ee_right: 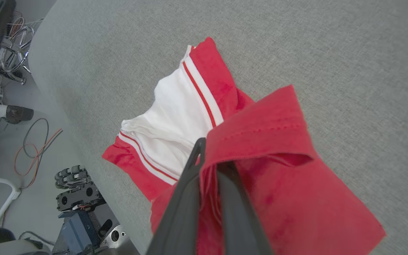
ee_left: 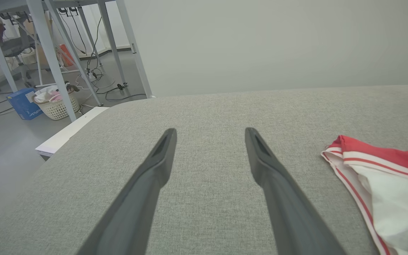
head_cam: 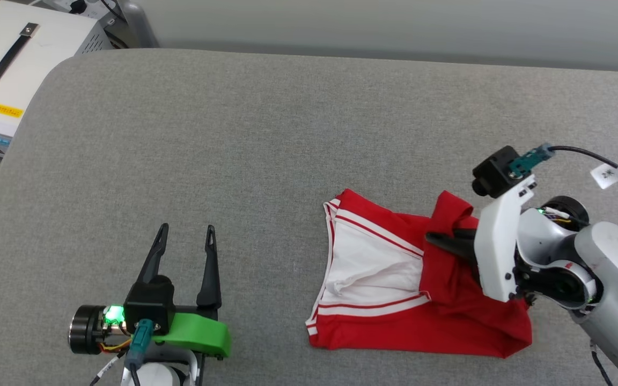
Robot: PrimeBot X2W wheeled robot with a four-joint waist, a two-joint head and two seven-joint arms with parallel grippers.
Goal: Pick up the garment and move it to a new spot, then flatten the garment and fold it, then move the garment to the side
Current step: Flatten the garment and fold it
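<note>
— Head view first: where did the garment [head_cam: 384, 279] lie?

— At about four o'clock on the grey worktop [head_cam: 260, 134], mostly flat and partly folded. White sleeve cloth with red-and-white trim lay toward nine o'clock, red body cloth toward three. The right gripper [head_cam: 438, 239] reached in from three o'clock, its fingers closed on a raised red fold. The left gripper [head_cam: 187, 230] sat at seven o'clock, well apart from the cloth, its fingers spread wide toward twelve and holding nothing.

— And the left wrist view?

— It agreed. The left gripper [ee_left: 210, 132] had only bare worktop [ee_left: 225, 106] between its open fingers. The garment [ee_left: 395, 184] came in at four o'clock, striped edge nearest.

— Right wrist view?

— The right gripper [ee_right: 213, 159] rose from six o'clock, fingers pinched shut on a stitched red edge that draped over one fingertip. The rest of the garment [ee_right: 278, 212] lay on the worktop [ee_right: 331, 53], white part toward ten o'clock and red toward four.

— So which step would you say it was?

— I judged it the folding, with flattening already done. To do it well, I'd carry the pinched edge over to the left and lay it down on the rest of the garment. Dragging it would likely bunch it. The pinch looked to hold only an edge, so a slow carry seemed wise, since a jerk might pull the cloth out. The free left gripper could hold down the edge near nine o'clock, so the garment stays spread out.
</note>
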